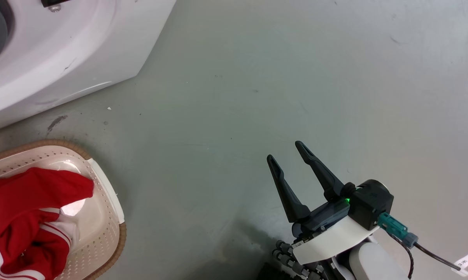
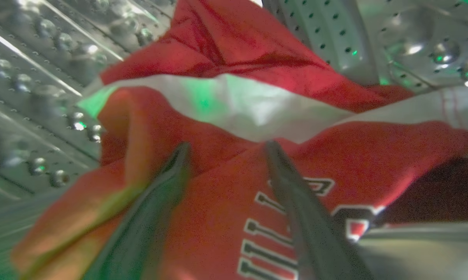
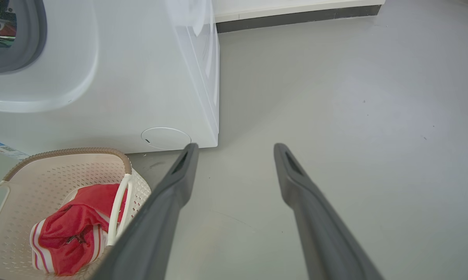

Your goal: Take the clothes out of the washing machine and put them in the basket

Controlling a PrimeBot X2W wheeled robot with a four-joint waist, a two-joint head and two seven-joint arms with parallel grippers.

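Note:
Inside the steel drum (image 2: 35, 89) of the washing machine (image 1: 62, 50) lies a red garment (image 2: 226, 128) with a white band and printed lettering. My left gripper (image 2: 226, 146) is open, its two fingers resting on the fabric, one on each side of a fold. The cream basket (image 1: 101, 217) with a brown rim stands on the floor before the machine and holds another red garment (image 1: 27, 217) with white stripes. My right gripper (image 1: 286, 151) hangs open over bare floor, right of the basket (image 3: 43, 175), with nothing between its fingers.
Grey floor (image 1: 296, 77) stretches right of the machine. A dark skirting strip (image 3: 296, 17) runs along the far wall. A round service flap (image 3: 165, 138) sits low on the machine's front. The grey porthole rim (image 3: 27, 46) shows at the upper left.

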